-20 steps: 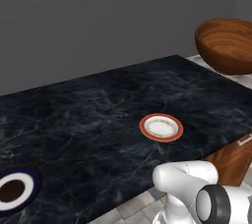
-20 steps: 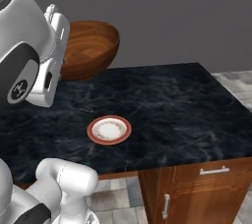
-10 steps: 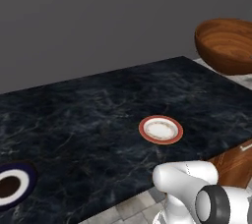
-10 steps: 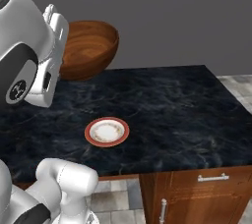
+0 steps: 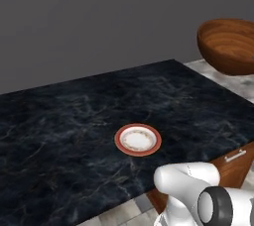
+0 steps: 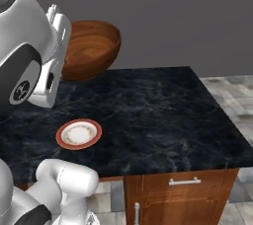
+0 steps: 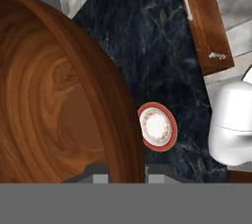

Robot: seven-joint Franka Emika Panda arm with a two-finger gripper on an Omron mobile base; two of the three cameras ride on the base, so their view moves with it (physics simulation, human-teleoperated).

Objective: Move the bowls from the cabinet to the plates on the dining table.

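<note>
Dark brown, wood-sheened bowl (image 7: pixel 54 95) rides high in the air above the dining table (image 5: pixel 74 116), its rim clamped between the closed jaws of the gripper (image 7: pixel 127 171), which the hand view shows pinching the wall from both sides. Judged from this, the carry is mid-way: the orange-red-rimmed plate (image 5: pixel 138 139) sits bare near the table's front edge, so lowering and release remain. Nothing stands between bowl and plate; wooden drawers (image 6: pixel 183 194) sit beneath the tabletop.

arm raised high above the dining table (image 6: pixel 148 115), gripper (image 7: pixel 121 173) clamped on the rim of the wooden bowl (image 7: pixel 59 105), carrying it aloft
</note>
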